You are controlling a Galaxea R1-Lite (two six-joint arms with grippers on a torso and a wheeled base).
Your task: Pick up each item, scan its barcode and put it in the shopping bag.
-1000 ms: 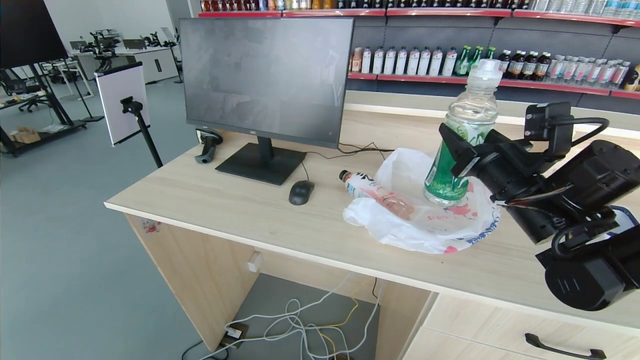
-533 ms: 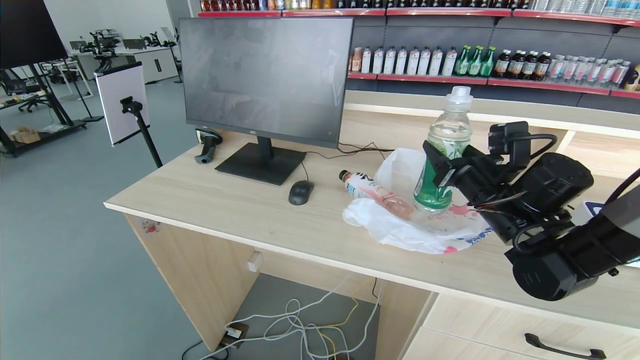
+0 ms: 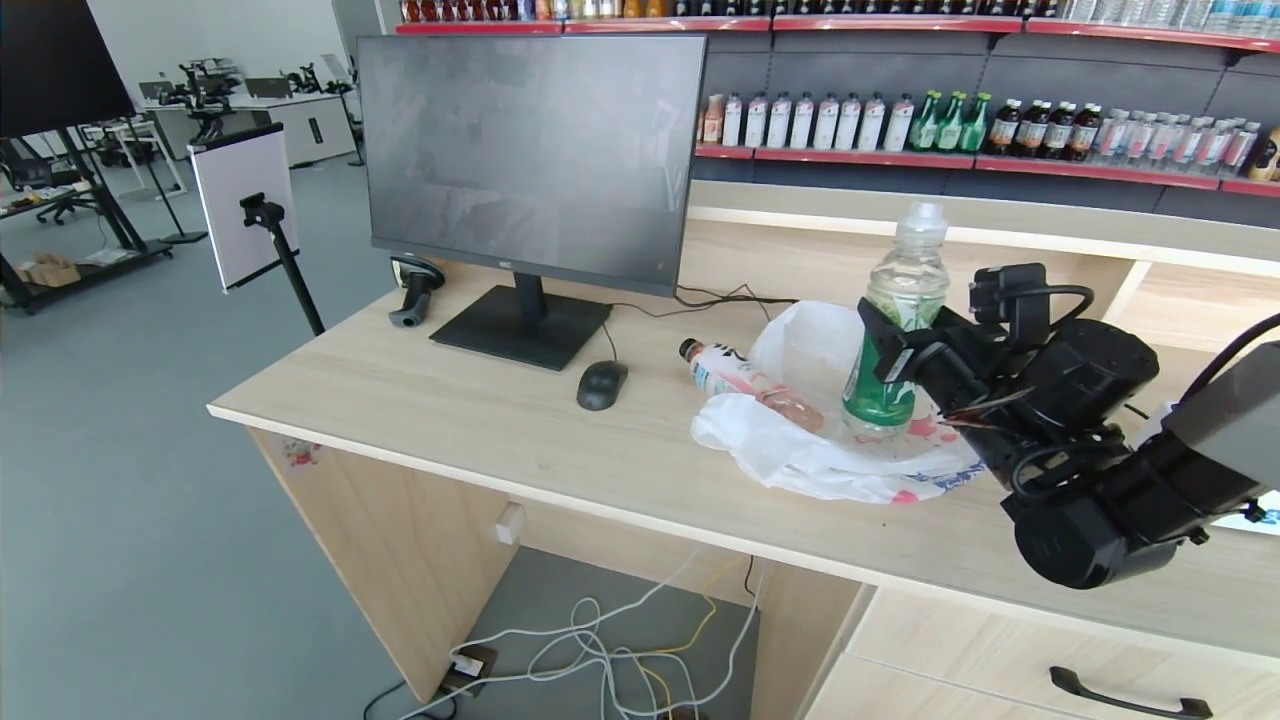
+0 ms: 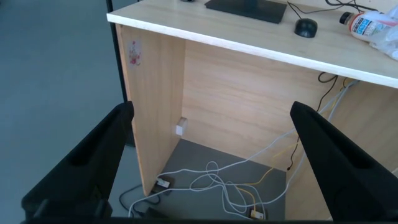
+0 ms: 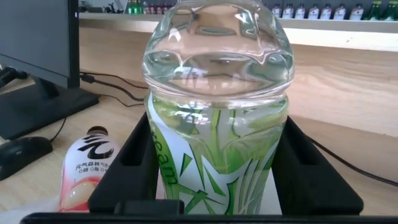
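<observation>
- Head view: the right gripper is clamped on the green-labelled bottle, with one dark jaw on each side of the label band and the clear shoulder and white cap standing free above them.
- The bottle stands upright, with its base low over the white shopping bag (whether it touches the plastic I cannot tell).
- The bag lies crumpled and flat on the desk, just in front of the gripper and below it.
- A pink bottle lies on its side beside the held bottle. Its bottom end is on the bag's edge and its dark cap points toward the monitor.
- A mouse sits near the monitor's foot, and the barcode scanner stands at the monitor's far side, well apart from the bag.
- In the right wrist view the green-labelled bottle sits squarely between the jaws, with the pink bottle lying off to one side behind it.
- In the left wrist view the left gripper is spread wide with nothing between its fingers. It is low in front of the desk's side panel, just above the tabletop's height.
</observation>
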